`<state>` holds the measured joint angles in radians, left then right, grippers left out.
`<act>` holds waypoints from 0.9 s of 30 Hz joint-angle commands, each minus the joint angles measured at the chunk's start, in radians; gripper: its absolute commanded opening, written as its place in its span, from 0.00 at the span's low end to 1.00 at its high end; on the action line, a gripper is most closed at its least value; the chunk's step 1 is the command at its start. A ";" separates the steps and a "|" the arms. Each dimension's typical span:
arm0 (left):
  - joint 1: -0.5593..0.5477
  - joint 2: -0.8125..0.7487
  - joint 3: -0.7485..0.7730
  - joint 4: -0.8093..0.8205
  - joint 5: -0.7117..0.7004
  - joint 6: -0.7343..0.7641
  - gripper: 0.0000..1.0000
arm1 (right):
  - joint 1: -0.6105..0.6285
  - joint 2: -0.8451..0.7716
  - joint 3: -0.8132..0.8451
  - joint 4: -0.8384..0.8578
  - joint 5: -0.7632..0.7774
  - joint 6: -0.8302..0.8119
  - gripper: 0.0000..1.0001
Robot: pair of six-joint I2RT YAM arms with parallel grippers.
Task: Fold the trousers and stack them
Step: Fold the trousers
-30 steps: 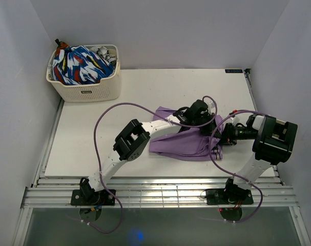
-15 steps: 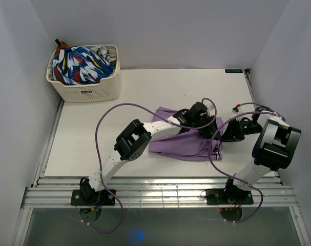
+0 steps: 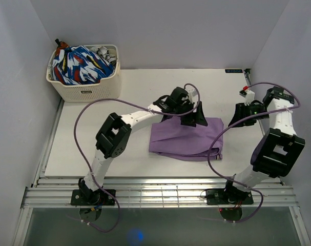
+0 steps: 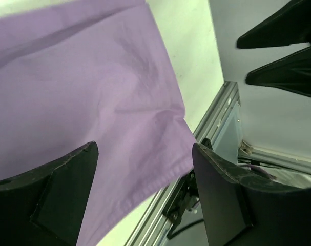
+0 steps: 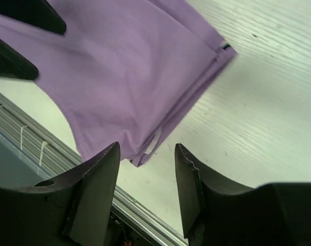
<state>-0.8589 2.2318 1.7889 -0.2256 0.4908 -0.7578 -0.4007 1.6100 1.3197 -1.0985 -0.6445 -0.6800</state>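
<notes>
Only the top view shows the folded trousers [image 3: 185,139] whole, flat on the table [image 3: 145,87] right of centre, the left arm stretched to their far edge, the right arm bent beside them. Wrist views show the left pincer [image 4: 145,148] and right pincer [image 5: 146,151] gaping, empty.

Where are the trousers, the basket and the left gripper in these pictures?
trousers [image 3: 183,141]: top view, the middle of the folded purple cloth.
basket [image 3: 88,93]: top view, its front wall.
left gripper [image 4: 145,148]: left wrist view, midway between its two open fingertips.
</notes>
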 commanded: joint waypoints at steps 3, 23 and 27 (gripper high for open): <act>0.245 -0.282 -0.115 -0.090 0.153 0.282 0.82 | 0.260 -0.126 -0.011 -0.075 -0.032 -0.035 0.55; 0.455 -0.158 -0.091 -0.466 0.135 0.851 0.61 | 1.310 0.054 -0.074 0.597 0.520 0.224 0.54; 0.455 -0.133 -0.077 -0.432 0.160 0.835 0.56 | 1.344 0.132 -0.021 0.627 0.595 0.263 0.54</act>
<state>-0.4084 2.1143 1.6924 -0.7025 0.6174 0.0807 0.9340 1.7092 1.2327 -0.5529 -0.1558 -0.4664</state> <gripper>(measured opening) 0.575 0.537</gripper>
